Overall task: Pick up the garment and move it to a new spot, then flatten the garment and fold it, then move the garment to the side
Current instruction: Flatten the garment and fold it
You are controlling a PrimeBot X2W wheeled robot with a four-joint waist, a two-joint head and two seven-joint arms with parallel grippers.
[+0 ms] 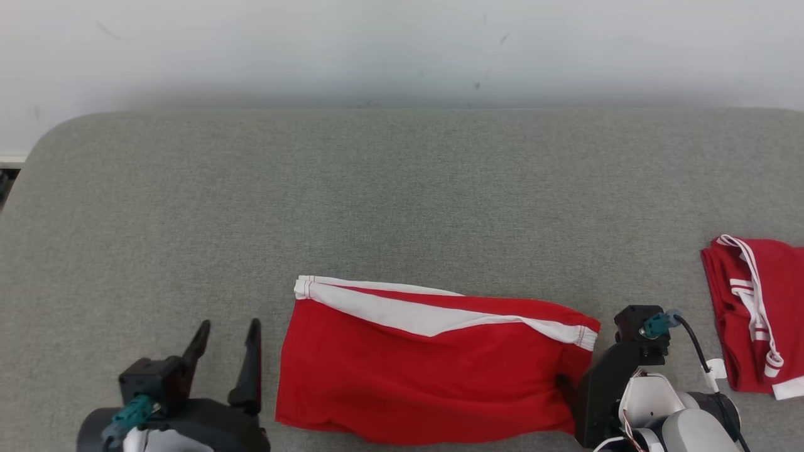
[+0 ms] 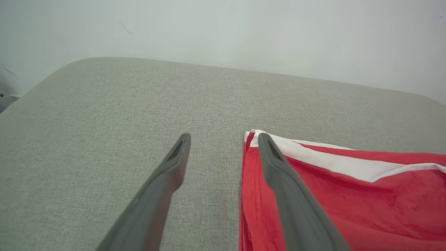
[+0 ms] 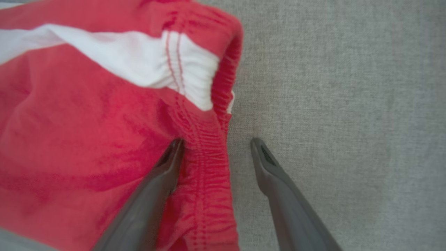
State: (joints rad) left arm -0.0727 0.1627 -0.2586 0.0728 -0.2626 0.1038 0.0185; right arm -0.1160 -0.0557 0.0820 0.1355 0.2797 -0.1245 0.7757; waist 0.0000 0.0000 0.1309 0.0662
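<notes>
A grey fabric surface [image 1: 402, 188] spans the frame, rounded at the upper left. Above it is a white wall [image 1: 251, 50] with faint dark specks. At the right edge lies another red garment [image 1: 782, 301] — white-striped, bunched.

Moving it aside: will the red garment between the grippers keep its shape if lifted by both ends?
Probably not: the red garment looks soft and wrinkled, so its middle likely sags. The gathered waistband seems thick enough to pinch.

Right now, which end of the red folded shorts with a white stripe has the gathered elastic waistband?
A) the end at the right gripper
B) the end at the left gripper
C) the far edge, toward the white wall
A: the gathered red waistband lies between the open fingers of the right gripper.
</notes>
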